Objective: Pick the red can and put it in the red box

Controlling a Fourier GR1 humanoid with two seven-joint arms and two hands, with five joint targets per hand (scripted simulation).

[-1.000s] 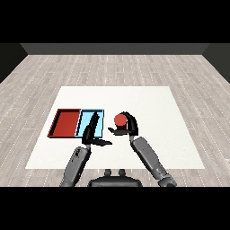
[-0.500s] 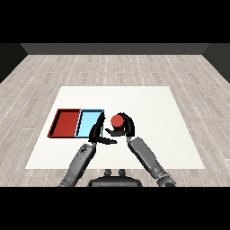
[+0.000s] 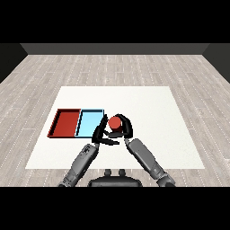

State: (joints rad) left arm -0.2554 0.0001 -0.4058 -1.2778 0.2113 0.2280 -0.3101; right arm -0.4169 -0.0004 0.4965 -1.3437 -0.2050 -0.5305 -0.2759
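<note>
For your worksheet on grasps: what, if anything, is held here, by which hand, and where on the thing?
The right hand curls round the side of the red can. The left hand is beside the can; whether it touches cannot be told.

From here, my black left hand sits between the round red can and the shallow light blue tray; the flat red tray beyond lies open from above.

The red can stands upright with its round top showing, enclosed by the curled fingers of the right robot hand, while the red tray lies flat well left of that hand.
</note>
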